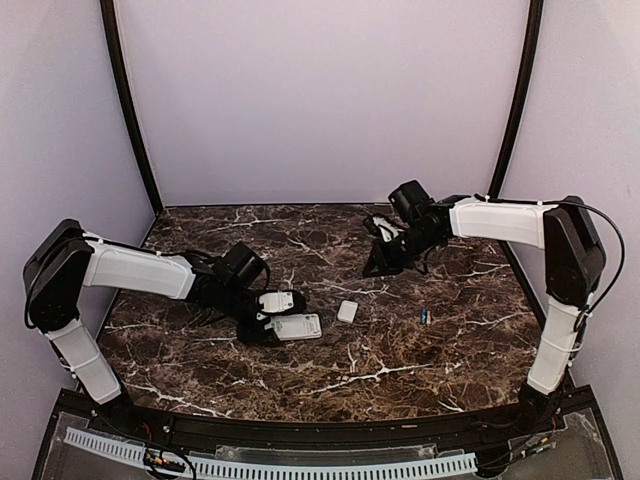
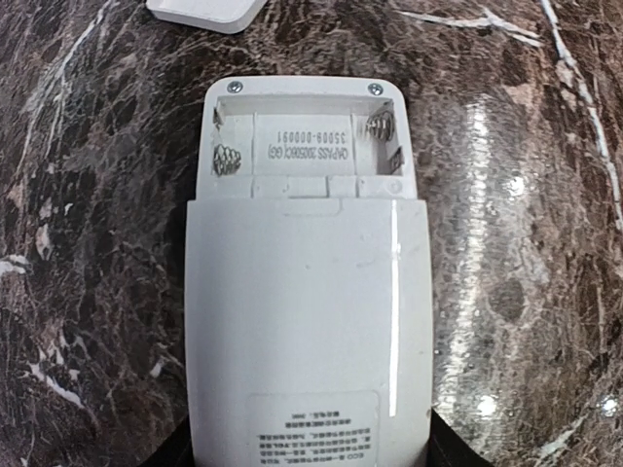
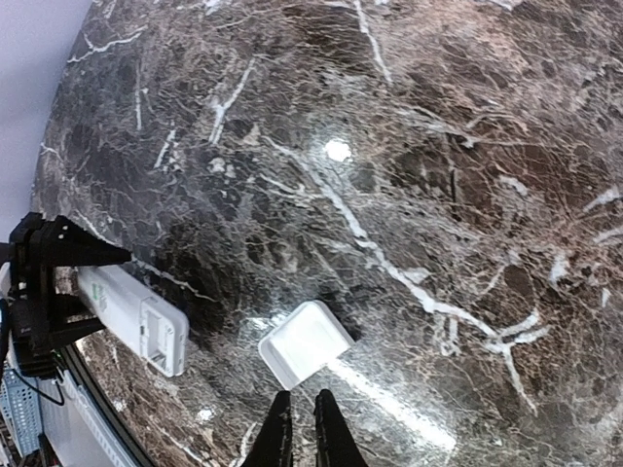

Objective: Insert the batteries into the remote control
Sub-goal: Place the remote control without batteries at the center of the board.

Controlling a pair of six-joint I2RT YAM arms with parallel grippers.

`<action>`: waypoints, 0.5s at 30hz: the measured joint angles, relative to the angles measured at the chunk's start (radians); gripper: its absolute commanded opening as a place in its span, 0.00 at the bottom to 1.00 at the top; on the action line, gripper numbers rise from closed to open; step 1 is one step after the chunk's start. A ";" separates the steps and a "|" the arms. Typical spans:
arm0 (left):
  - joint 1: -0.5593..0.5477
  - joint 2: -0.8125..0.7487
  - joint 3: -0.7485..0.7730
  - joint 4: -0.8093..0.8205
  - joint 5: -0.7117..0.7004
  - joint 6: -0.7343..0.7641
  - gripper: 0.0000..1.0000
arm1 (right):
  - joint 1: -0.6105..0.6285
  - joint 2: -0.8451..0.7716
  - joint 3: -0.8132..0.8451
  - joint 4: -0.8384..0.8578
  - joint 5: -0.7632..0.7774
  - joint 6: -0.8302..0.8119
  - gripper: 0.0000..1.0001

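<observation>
the left gripper is clamped on the near end of the remote control, which lies back-up on the table and reaches forward from its fingers. the battery compartment, at the end far from that hand, is open and empty. each slot has a spring, and the two springs are at opposite ends. the right gripper hangs above the table with its fingers almost together and nothing between them. the loose cover lies just ahead of its fingertips, beside the remote's open end. i see two batteries, lying flat behind the right gripper, toward its own base and well apart from the remote.

the main danger, i think, is the battery itself: it is tiny and round on shiny stone, so it may roll or shoot out when the fingers close. it could also go in with the wrong end to the spring. pressing it down may tip the remote, because the left gripper holds only one end.
</observation>
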 measured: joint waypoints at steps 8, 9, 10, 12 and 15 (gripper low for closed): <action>-0.042 0.082 0.062 -0.097 0.038 0.038 0.03 | -0.002 0.000 0.001 -0.100 0.177 -0.002 0.18; -0.045 0.093 0.077 -0.099 0.039 0.043 0.08 | -0.003 0.000 0.001 -0.114 0.199 -0.001 0.18; -0.050 0.103 0.087 -0.100 0.039 0.044 0.12 | -0.005 -0.001 0.000 -0.126 0.219 0.000 0.19; -0.056 0.114 0.100 -0.099 0.039 0.047 0.29 | -0.008 -0.006 -0.001 -0.149 0.257 0.004 0.21; -0.057 0.116 0.102 -0.099 0.039 0.048 0.50 | -0.020 -0.027 -0.014 -0.175 0.306 0.010 0.22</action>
